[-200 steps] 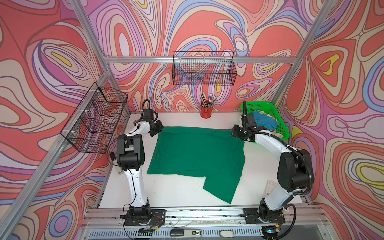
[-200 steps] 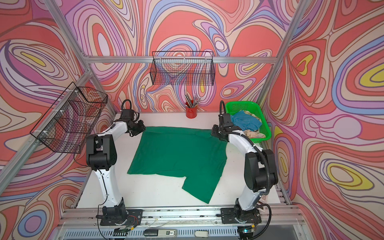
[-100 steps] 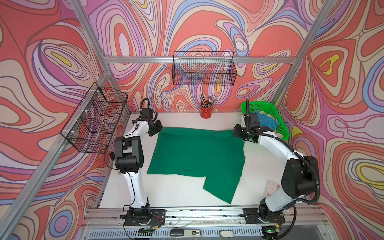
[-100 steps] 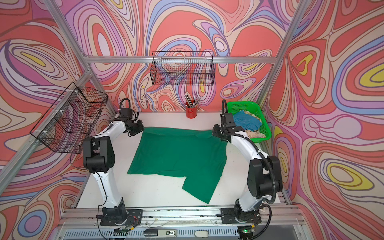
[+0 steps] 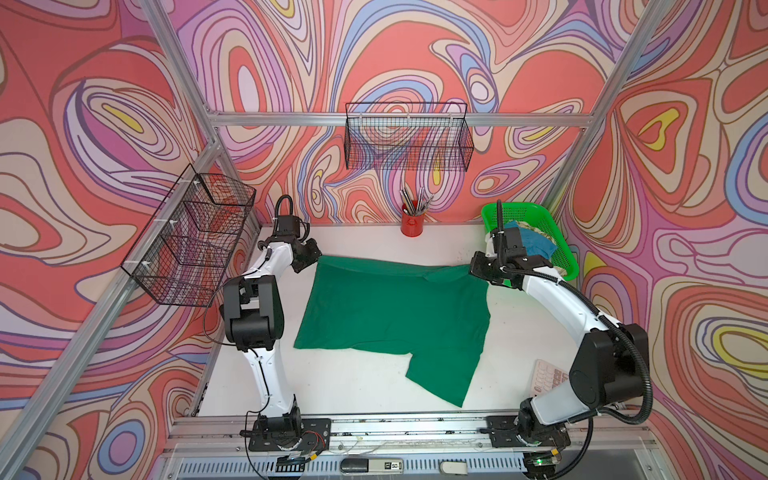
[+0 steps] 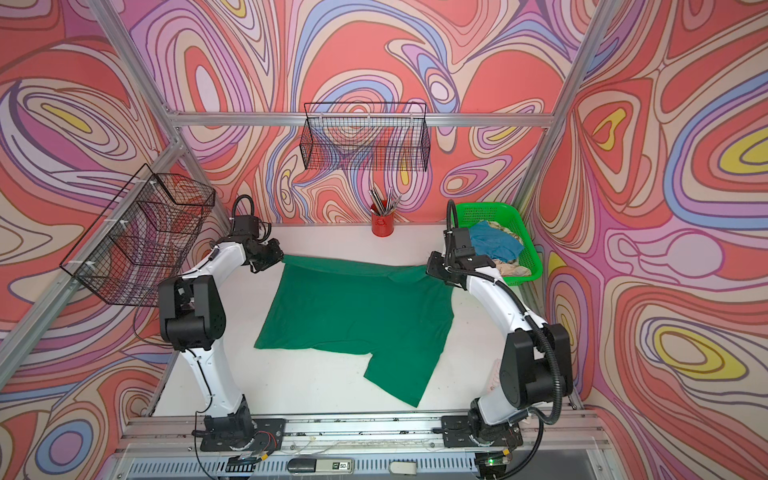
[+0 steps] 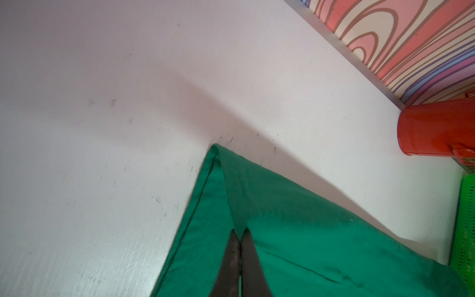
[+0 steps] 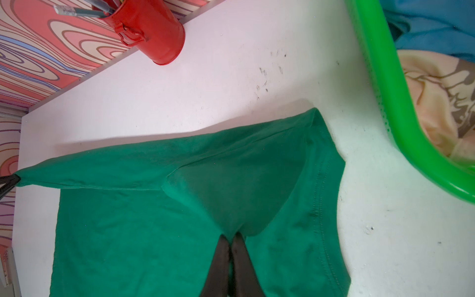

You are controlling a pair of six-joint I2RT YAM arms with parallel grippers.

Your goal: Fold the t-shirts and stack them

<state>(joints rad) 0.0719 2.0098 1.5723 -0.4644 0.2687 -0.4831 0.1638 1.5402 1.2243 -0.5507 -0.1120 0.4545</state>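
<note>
While you look down from above, your left claw sits at the far left corner of the dark green t-shirt. Your right claw sits at its far right corner, beside a sleeve.

From the left wrist you see the left claw's two black fingers pressed together on a pinch of green cloth just behind the hemmed corner. That corner rises in a small tent off the bench. From the right wrist, the right claw is likewise pinching a fold of the shirt near the sleeve seam, with cloth caught between its tips.

Between your two claws the shirt's far edge runs raised and fairly taut, and it casts a shadow on the bench. The rest of the shirt lies spread flat in the middle of the bench. One flap juts toward the near rail on the right.

The light blue t-shirt lies crumpled in the green basket at the bench's far right corner. It is heaped over the cream patterned t-shirt, which shows at the basket's near end. Your right claw is just beside the basket.

A red cup of pens stands against the back wall, apart from the shirt's far edge.
</note>
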